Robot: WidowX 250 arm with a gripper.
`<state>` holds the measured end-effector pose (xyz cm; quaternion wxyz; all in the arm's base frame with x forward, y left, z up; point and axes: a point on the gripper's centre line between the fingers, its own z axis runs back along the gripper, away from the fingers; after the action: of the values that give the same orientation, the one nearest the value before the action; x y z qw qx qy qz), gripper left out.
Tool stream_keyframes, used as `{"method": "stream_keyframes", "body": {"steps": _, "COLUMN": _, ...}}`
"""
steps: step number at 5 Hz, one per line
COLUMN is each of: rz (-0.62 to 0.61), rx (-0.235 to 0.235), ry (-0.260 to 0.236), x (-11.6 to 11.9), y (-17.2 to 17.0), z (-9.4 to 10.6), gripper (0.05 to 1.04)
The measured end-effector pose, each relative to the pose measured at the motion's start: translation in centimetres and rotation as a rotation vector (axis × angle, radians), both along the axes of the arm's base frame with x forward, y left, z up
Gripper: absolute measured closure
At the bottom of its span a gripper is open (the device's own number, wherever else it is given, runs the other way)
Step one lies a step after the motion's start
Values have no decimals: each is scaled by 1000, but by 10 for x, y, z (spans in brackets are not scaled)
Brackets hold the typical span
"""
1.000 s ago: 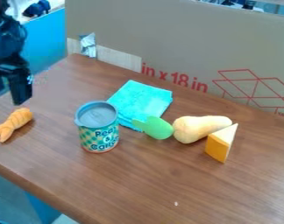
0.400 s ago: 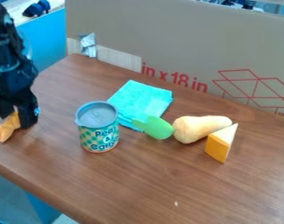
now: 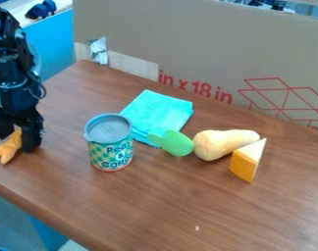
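At the left edge of the table, the black gripper (image 3: pixel 16 141) hangs low with its fingers apart, one on each side of an orange twisted toy (image 3: pixel 8 147). The toy's upper end is partly hidden between the fingers, while its forked end points toward the lower left. Right of the gripper stands a teal-labelled can (image 3: pixel 110 147) with a grey top. Behind the can lies a folded turquoise cloth (image 3: pixel 160 113).
A green toy piece (image 3: pixel 174 142) rests against the cloth's lower edge, beside a pale pear-shaped toy (image 3: pixel 221 142). A yellow and white wedge (image 3: pixel 247 161) adjoins that toy. Cardboard (image 3: pixel 201 44) walls off the table's back.
Over the last second the gripper has come down around the orange toy. Since the nearer earlier frame it sits slightly lower, and the toy has shifted slightly toward the table's front edge.
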<state>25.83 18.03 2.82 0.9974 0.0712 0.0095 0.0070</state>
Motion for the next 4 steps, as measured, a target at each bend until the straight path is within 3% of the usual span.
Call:
{"method": "stream_keyframes", "body": {"steps": 1, "rz": 1, "rx": 2, "ry": -10, "x": 3, "y": -1, "z": 0, "gripper": 388}}
{"method": "stream_keyframes", "body": {"steps": 2, "rz": 31, "rx": -67, "ry": -67, "x": 5, "y": -6, "z": 8, "gripper": 530}}
{"method": "stream_keyframes", "body": {"steps": 3, "rz": 68, "rx": -155, "ry": -169, "x": 19, "y": -3, "z": 33, "gripper": 534}}
{"method": "stream_keyframes", "body": {"steps": 4, "rz": 74, "rx": -185, "ry": -238, "x": 41, "y": 3, "z": 64, "gripper": 534}}
